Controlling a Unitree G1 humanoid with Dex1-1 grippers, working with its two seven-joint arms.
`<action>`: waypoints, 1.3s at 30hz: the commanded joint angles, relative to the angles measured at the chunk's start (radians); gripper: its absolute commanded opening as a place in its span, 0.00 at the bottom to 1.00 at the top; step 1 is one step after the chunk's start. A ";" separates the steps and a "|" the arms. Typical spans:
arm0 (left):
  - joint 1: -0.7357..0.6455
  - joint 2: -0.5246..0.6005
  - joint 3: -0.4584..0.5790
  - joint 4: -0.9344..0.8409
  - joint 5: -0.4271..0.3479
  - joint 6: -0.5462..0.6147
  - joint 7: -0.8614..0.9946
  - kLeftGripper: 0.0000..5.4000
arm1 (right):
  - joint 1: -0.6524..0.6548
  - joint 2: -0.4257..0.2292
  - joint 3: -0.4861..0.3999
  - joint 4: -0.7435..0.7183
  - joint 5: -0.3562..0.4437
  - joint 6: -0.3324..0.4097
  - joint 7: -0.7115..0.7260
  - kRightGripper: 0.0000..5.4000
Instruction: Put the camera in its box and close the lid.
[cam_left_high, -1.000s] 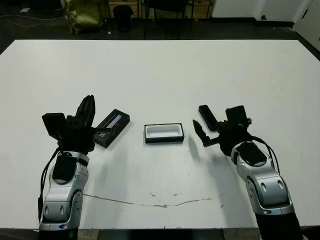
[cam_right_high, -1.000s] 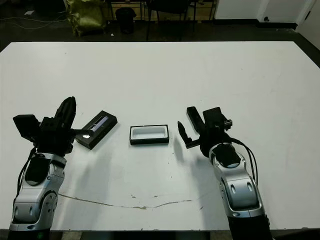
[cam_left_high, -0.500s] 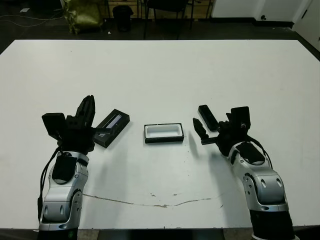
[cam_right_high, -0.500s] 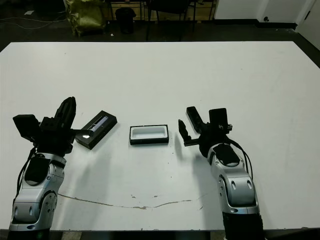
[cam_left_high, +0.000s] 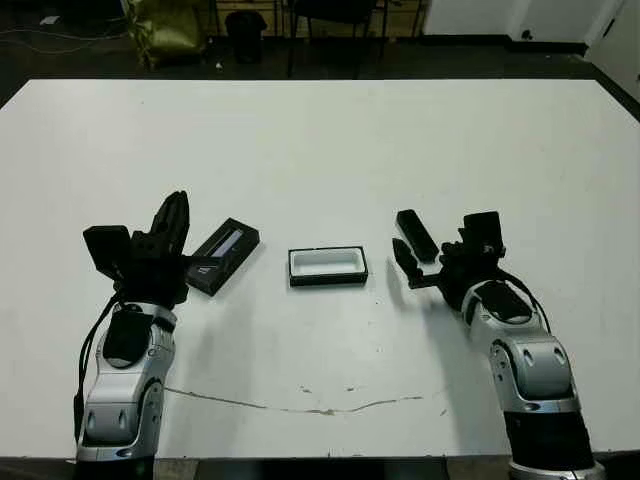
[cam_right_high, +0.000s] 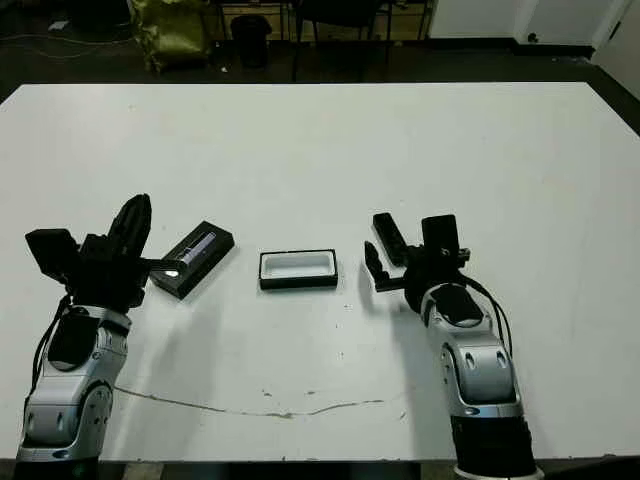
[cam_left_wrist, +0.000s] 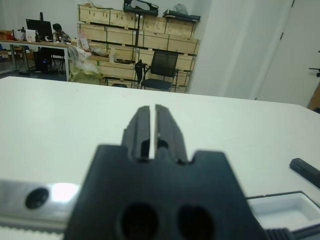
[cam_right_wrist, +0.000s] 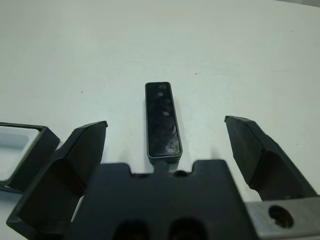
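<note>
While the right gripper (cam_right_wrist: 165, 145) hung with jaws spread wide astride the slim black bar-shaped camera (cam_right_wrist: 162, 119), nothing was gripped. The left gripper (cam_left_wrist: 148, 131) sat nearly closed, empty, beside the flat black striped lid (cam_left_high: 223, 254).

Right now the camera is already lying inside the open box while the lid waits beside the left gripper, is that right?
Not quite. The box is open but holds nothing. The camera lies on the table between the open fingers of the right gripper, as the right wrist view shows. The lid does lie beside the left gripper.
</note>
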 joint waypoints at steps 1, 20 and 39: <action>0.016 0.008 0.005 0.008 0.002 0.015 0.001 0.00 | -0.006 -0.013 -0.002 0.023 -0.009 0.001 -0.006 1.00; 0.011 0.011 0.001 0.003 -0.003 0.033 -0.002 0.00 | -0.030 0.000 -0.002 0.091 -0.024 0.012 -0.020 1.00; 0.012 0.006 0.003 0.004 0.005 0.033 0.008 0.00 | -0.013 0.002 0.045 0.126 -0.060 -0.032 -0.014 1.00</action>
